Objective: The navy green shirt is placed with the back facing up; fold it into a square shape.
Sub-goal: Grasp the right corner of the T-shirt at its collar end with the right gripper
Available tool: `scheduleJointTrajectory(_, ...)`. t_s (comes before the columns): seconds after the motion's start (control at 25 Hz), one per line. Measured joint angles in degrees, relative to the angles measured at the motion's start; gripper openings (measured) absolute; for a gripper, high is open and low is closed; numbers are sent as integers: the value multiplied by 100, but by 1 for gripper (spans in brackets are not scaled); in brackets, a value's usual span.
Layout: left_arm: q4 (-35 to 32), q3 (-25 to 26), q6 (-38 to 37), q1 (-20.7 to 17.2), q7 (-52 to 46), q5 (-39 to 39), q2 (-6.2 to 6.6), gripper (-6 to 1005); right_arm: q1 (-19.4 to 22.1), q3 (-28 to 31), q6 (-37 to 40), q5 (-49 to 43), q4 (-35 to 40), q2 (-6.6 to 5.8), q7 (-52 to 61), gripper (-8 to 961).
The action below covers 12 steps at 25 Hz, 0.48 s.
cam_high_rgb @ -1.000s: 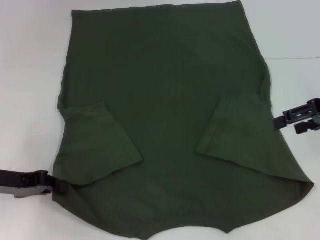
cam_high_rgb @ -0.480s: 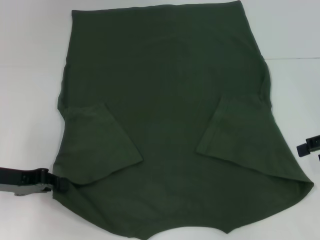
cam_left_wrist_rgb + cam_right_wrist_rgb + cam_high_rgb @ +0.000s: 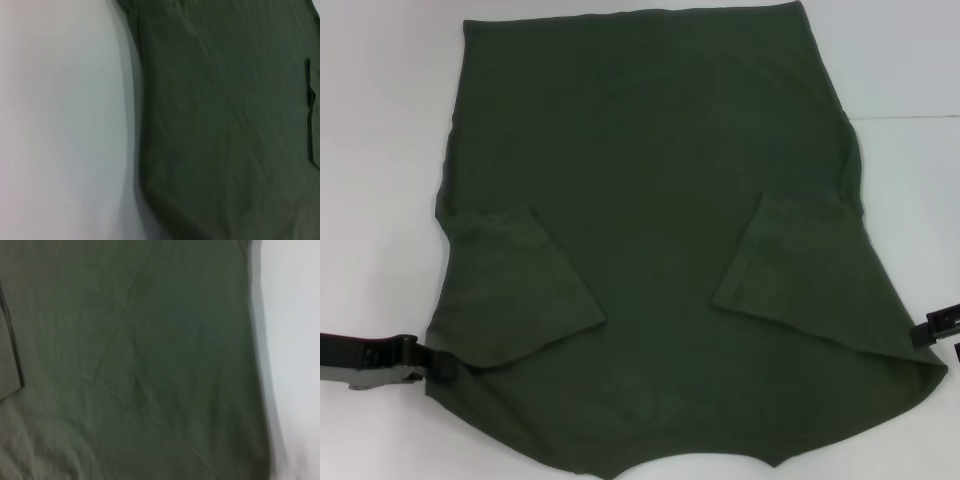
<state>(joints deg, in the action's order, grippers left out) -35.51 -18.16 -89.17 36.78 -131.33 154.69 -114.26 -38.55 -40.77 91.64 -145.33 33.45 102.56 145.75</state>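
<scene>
Head view: right claw [image 3: 932, 328] has dropped from mid side edge of shirt [image 3: 650, 180] down toward near right corner, now just beside shoulder edge; left claw [image 3: 438, 369] unchanged, touching near left corner. Judgement: both arms lining up on near corners for lengthwise fold. Cannot tell for left claw whether open or closed; right claw open. Shirt lies flat on white worktop [image 3: 380, 120], plain side up, both sleeves folded inward. Cloth matte, soft cotton, faint creases; outline roughly trapezoid, near edge curved.
</scene>
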Motion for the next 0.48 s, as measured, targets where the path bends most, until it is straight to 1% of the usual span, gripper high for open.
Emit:
scheduleJointTrajectory(0.12, 0, -1, 27, 4, -1, 0, 0, 40, 0, -14, -57, -96, -19, 39, -23, 914)
scheduleJointTrajectory(0.48, 2, -4, 44, 48, -8, 0, 0, 41, -70, -33, -163, -276, -80, 208, -151, 913)
